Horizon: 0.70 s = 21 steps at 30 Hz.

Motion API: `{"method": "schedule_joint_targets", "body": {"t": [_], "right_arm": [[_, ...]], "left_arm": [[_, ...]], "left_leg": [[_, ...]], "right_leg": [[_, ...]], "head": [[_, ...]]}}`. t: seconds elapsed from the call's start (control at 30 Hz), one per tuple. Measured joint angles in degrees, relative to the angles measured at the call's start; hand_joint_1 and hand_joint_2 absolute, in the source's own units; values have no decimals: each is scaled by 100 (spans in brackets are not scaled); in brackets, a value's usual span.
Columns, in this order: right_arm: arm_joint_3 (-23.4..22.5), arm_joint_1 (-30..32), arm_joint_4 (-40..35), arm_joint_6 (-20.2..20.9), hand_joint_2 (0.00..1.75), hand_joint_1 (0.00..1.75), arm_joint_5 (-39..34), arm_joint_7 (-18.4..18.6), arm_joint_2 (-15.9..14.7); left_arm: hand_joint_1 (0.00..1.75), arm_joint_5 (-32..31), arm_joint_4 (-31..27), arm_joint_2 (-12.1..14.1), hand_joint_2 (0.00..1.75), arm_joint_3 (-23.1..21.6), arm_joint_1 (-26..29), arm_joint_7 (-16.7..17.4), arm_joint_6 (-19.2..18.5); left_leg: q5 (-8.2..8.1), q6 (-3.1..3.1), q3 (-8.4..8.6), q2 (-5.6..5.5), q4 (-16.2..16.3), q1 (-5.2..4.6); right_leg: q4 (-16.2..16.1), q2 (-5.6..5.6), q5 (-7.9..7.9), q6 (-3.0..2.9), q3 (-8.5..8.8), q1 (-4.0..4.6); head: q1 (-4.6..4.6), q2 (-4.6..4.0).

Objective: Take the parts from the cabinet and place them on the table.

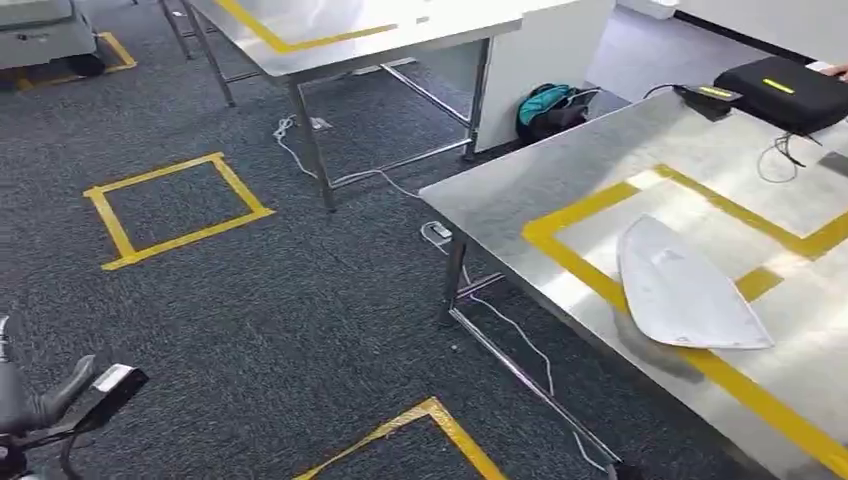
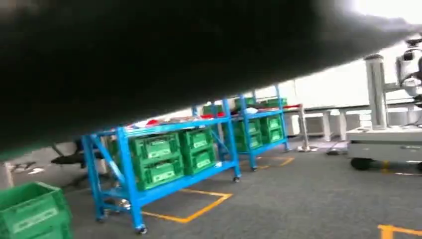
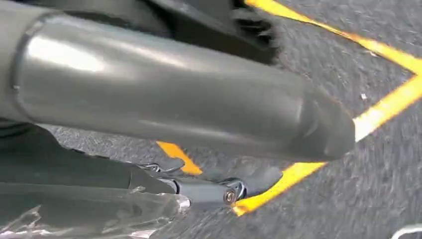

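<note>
Pale grey and smooth, the part [image 1: 683,292] was seen lying flat on the steel counter [image 1: 500,190], a thin curved shell, rounded at one end and tapering to a point at the other. It was laid inside the yellow taped frame [image 1: 572,255], with one edge reaching over the tape towards the counter's near side.

Most of the risk was judged to come from the walk itself. A white cable [image 1: 300,150] was trailed across the carpet and past the counter's legs, and a foot could be caught in it. If the counter were knocked by the robot's body or a swinging arm, the light shell could be slid out of the frame or off the edge. A black case [image 1: 790,90] was kept well apart from the part, so no clash was expected there.

The left hand [image 1: 55,400] was seen low beside the body, over the carpet; whether its fingers were spread or closed on anything could not be told. The right hand [image 3: 189,109] was likewise hung over the floor, its dark fingers [image 3: 204,191] partly hidden, and their state could not be told either.

Blue racks [image 2: 164,159] of green crates [image 2: 157,149] were stood across the room.
</note>
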Motion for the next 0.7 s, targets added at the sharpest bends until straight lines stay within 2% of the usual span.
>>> {"method": "schedule_joint_targets", "body": {"t": [0.03, 0.07, 0.1, 0.13, 0.17, 0.2, 0.23, 0.27, 0.33, 0.37, 0.4, 0.43, 0.47, 0.5, 0.53, 0.57, 0.6, 0.63, 0.67, 0.7], "right_arm": [[-4, 12, 0, 4, 0, 0, 0, -13, -4], [-9, 18, 0, 9, 0, 0, 0, -26, -11], [-18, 18, 0, 9, 0, 0, 0, -31, -15], [-33, 15, 0, 9, 0, 0, 4, -39, -20], [-37, 12, 0, 9, 0, 0, 15, -42, -22], [-35, 11, 0, 2, 0, 0, 39, -35, -22], [-35, 14, 4, -9, 0, 0, 81, 0, -20], [-33, 3, 7, -13, 0, 0, 118, 51, -11], [-31, -1, 7, -44, 0, 0, 151, 98, -2], [-31, -1, 7, -44, 0, 0, 155, 114, 22], [-31, -7, 7, -44, 0, 0, 157, 118, 26], [-31, -7, 7, -46, 0, 0, 160, 120, 26], [-31, 5, 7, -46, 0, 0, 160, 122, 26], [-31, 18, 7, -46, 0, 0, 162, 127, 26], [-31, 23, 7, -46, 0, 0, 166, 136, 26], [-28, 22, 7, -46, 0, 0, 192, 162, 28], [-26, 17, 7, -53, 0, 0, 221, 184, 37], [-22, 5, 7, -100, 0, 0, 234, 221, 54], [-22, -8, 7, -118, 0, 0, 230, 240, 79], [-22, -17, 7, -131, 0, 0, 219, 240, 114]], "left_arm": [[0, -13, 2, -32, 0, -90, 8, 58, 6], [0, -26, 2, -52, 0, -153, 18, 92, 20], [0, -35, 2, -83, 0, -199, 26, 127, 35], [0, -39, 2, -116, 0, -255, 33, 146, 50], [0, -44, 2, -140, 0, -286, 44, 164, 83], [0, -48, 2, -170, 0, -312, 65, 170, 149], [0, -48, 2, -190, 0, -321, 91, 172, 245], [0, -48, 2, -205, 0, -321, 150, 175, 337], [0, -48, 13, -236, 0, -321, 271, 161, 435], [0, -46, 17, -238, 0, -319, 316, 155, 448], [0, -46, 20, -249, 0, -321, 351, 144, 463], [0, -46, 20, -253, 0, -327, 342, 135, 472], [0, -41, 22, -262, 0, -332, 333, 135, 476], [0, -41, 30, -271, 0, -336, 339, 135, 476], [0, -39, 37, -275, 0, -338, 356, 133, 479], [0, -22, 57, -286, 0, -336, 373, 114, 489], [0, 20, 74, -295, 0, -325, 394, 80, 496], [0, 54, 94, -316, 0, -284, 417, 18, 501], [0, 74, 114, -330, 0, -222, 439, -38, 503], [0, 77, 133, -352, 0, -165, 454, -101, 503]], "left_leg": [[-2, 2, 3, -76, 1, -8], [-2, 3, 9, -152, 2, -9], [-2, 3, 17, -234, 4, -9], [-3, 2, 32, -313, 4, -8], [-6, -4, 51, -392, 4, -1], [-8, -24, 54, -453, 4, 6], [-20, -62, 33, -513, 46, -31], [3, -97, 19, -548, 18, -17], [51, -171, 12, -642, -33, 15], [41, -198, -7, -667, -25, 12], [-51, -215, -48, -351, 68, -14], [-258, -243, -187, -126, 366, -22], [-504, -268, -406, -21, 835, -14], [-694, -284, -624, 17, 1300, -8], [-815, -295, -808, 23, 1680, -6], [-797, -301, -856, 24, 1782, -6], [-639, -302, -770, 29, 1618, -6], [-399, -297, -558, 55, 1209, -5], [-150, -286, -251, 145, 649, -7], [1, -277, 29, 375, 167, -14]], "right_leg": [[310, 7, -51, -6, -188, 5], [312, 8, 46, -16, -236, 8], [48, 17, 281, -34, -158, 8], [-393, 50, 567, -49, 24, 6], [-965, 146, 870, -69, 278, -1], [-1395, 415, 1006, -73, 454, -28], [-1481, 442, 972, -70, 495, -41], [-1465, 380, 977, -82, 523, -24], [-1453, 296, 996, -130, 530, 6], [-1510, 231, 1032, -186, 540, -26], [-1530, 164, 1050, -219, 551, -29], [-1532, 104, 1049, -264, 549, -18], [-1532, 25, 1043, -275, 546, -9], [-1532, -49, 1039, -281, 545, -1], [-1531, -131, 1034, -288, 540, 1], [-1530, -199, 1032, -290, 540, 1], [-1530, -270, 1028, -291, 542, 1], [-1530, -335, 1023, -285, 549, 0], [-1530, -387, 1013, -272, 564, 0], [-1528, -436, 998, -247, 587, 13]], "head": [[-4, 0], [-2, 0], [0, 0], [0, 0], [2, 0], [4, 0], [-11, 0], [-11, 0], [-9, 0], [-9, 0], [-22, 0], [-48, 0], [-55, 0], [-50, 0], [-53, 0], [-53, 0], [-53, 0], [-52, 0], [-53, 0], [-57, 0]]}}
